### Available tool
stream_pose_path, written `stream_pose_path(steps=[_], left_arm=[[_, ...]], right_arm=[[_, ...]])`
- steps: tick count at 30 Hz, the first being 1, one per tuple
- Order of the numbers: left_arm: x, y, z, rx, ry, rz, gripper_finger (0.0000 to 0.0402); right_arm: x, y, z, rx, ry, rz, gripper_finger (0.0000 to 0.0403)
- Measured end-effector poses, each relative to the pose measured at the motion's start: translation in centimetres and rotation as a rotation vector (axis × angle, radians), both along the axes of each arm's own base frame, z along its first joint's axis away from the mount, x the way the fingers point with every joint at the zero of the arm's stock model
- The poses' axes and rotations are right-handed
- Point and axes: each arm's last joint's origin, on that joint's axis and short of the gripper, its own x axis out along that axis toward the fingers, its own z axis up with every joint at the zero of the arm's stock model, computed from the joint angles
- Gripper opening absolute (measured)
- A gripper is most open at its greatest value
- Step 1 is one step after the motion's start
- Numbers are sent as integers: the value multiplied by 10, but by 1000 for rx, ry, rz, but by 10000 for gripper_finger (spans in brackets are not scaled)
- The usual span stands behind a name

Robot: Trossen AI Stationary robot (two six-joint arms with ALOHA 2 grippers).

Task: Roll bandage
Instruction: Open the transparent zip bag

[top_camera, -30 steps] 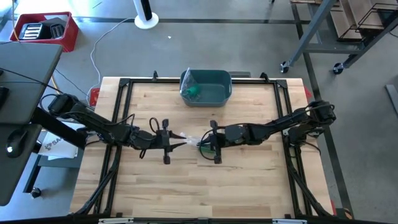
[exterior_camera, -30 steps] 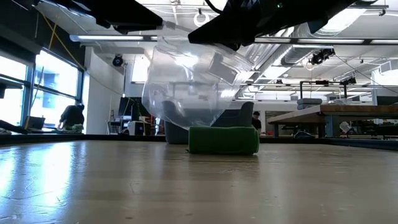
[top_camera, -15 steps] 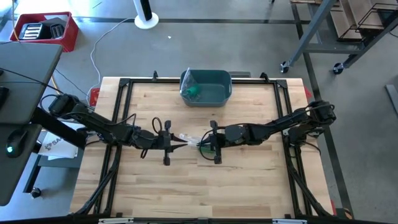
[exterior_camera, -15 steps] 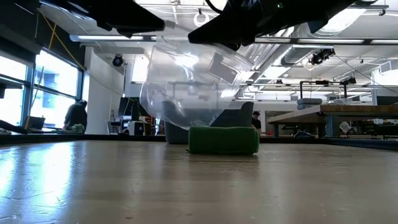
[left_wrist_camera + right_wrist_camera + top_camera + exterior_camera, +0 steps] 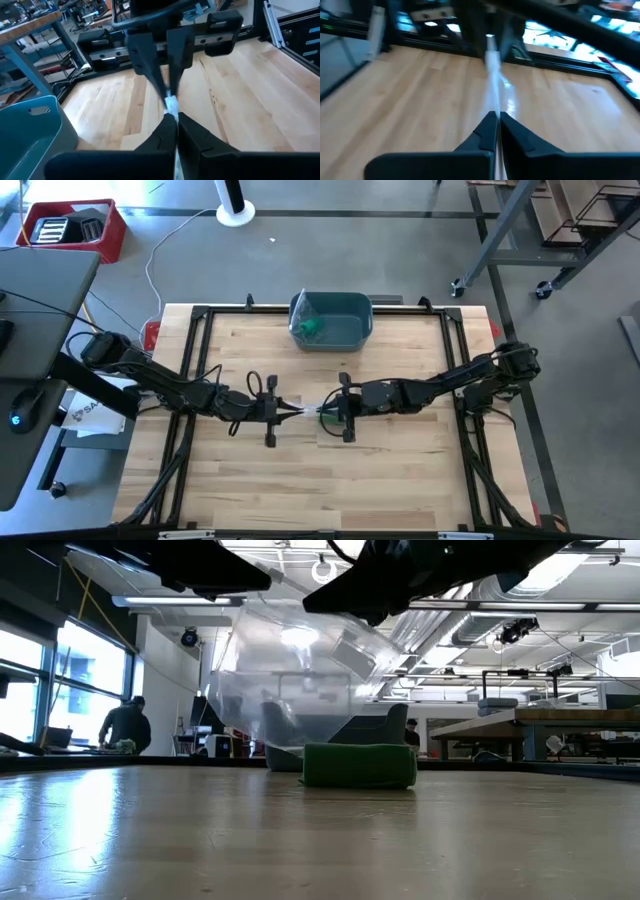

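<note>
A clear plastic bag (image 5: 290, 680) hangs over the middle of the table between my two grippers, which face each other with their tips almost meeting. My left gripper (image 5: 297, 411) and my right gripper (image 5: 322, 411) are both shut on the bag's top. A green rolled bandage (image 5: 358, 766) lies flat on the table under the right gripper, beside the bag's lower end. From above only a sliver of the bandage (image 5: 325, 419) shows. My left gripper pinches the bag's gathered top edge (image 5: 171, 106) between its two fingers, coming nearly level from the table's left. The bag hangs below the fingers, clear of them. My right gripper pinches the same top edge (image 5: 494, 95) from the table's right, nearly level and opposite the left one. Between the two holds the plastic runs as a narrow, taut strip.
A teal bin (image 5: 360, 302) stands at the table's far middle, holding a green item (image 5: 313, 326) and some clear plastic. Black frame rails (image 5: 200, 310) run around the tabletop. Bare wood lies toward the near edge.
My left gripper has shut on the bag's top, opposite the right gripper, which has kept still. The plastic between them has drawn into a thin strip, and the hanging bag has bulged wider toward the left gripper's side. The bandage has not moved.
</note>
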Motion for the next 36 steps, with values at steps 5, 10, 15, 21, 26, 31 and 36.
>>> stream_pose_path(steps=[5,10,15,21,26,31,36], left_arm=[[-1,-4,1,-25,-12,-6,1],[-1,-7,3,-44,-35,-14,1],[-1,-7,6,-48,-57,-18,0],[-1,-9,7,-44,-75,-23,0],[-1,-9,7,-41,-74,-24,0],[-2,-10,7,-29,-71,-16,0],[-4,-15,6,-15,-66,-18,0]], right_arm=[[-1,-2,0,-60,10,-36,55],[8,7,16,-78,-51,12,144],[19,15,26,-102,-87,38,175],[27,19,29,-102,-99,49,130],[27,21,30,-96,-103,53,61],[26,26,30,-132,-105,66,10],[22,29,29,-166,-63,6,19]])
